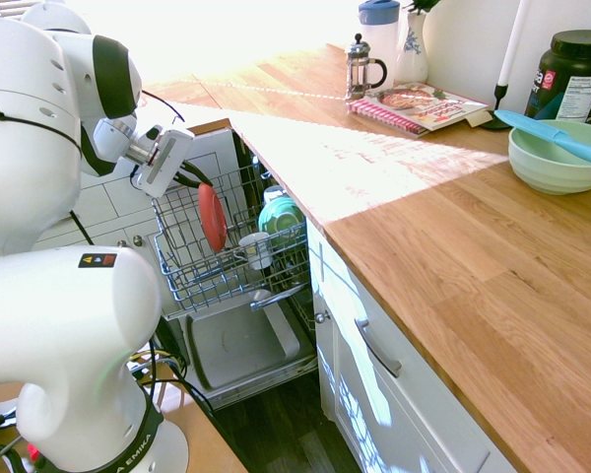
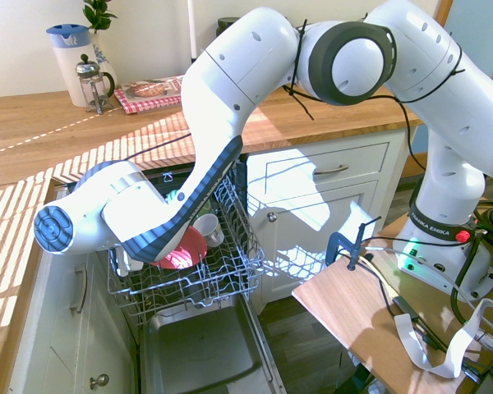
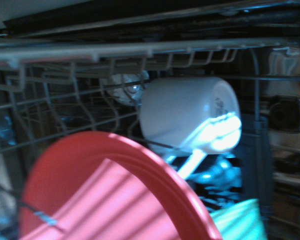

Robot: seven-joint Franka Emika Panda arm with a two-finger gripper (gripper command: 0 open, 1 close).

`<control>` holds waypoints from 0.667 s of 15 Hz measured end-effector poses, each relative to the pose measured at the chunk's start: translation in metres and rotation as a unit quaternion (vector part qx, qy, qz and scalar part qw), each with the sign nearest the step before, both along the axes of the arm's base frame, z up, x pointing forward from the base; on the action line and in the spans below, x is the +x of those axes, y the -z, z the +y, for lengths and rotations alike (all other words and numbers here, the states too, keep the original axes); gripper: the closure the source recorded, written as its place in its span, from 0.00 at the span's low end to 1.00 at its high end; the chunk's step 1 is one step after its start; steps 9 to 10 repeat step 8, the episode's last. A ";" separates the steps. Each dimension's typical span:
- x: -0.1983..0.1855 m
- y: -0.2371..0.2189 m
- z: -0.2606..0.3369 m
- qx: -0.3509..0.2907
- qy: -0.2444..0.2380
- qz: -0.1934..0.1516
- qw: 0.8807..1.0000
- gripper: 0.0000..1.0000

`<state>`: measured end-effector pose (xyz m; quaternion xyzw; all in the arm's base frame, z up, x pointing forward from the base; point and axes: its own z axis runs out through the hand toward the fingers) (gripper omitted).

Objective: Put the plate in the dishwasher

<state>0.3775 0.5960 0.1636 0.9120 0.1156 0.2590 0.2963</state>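
Note:
The pink-red plate [image 1: 213,219] stands on edge inside the grey wire rack [image 1: 192,281] of the open dishwasher [image 1: 238,347]. My gripper [image 1: 199,184] reaches down from the left and is shut on the plate's top rim. From the second exterior view my arm hides the gripper, and only part of the plate [image 2: 186,247] shows in the rack [image 2: 238,254]. The wrist view shows the plate [image 3: 115,195] close up, with rack wires behind it.
A white cup [image 1: 256,250] and a teal dish [image 1: 282,217] sit in the rack right of the plate. The wooden counter [image 1: 443,256] carries a pale green bowl [image 1: 556,158], a French press [image 1: 361,67] and a magazine [image 1: 420,104]. The dishwasher door [image 2: 199,349] lies open below.

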 end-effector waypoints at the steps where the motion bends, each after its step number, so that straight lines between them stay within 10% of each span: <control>1: 0.004 0.002 0.000 0.013 0.006 0.026 1.000 0.00; 7: 0.085 -0.094 -0.027 0.143 0.042 0.163 0.975 0.00; 10: 0.104 -0.132 -0.042 0.171 0.046 0.176 0.968 0.00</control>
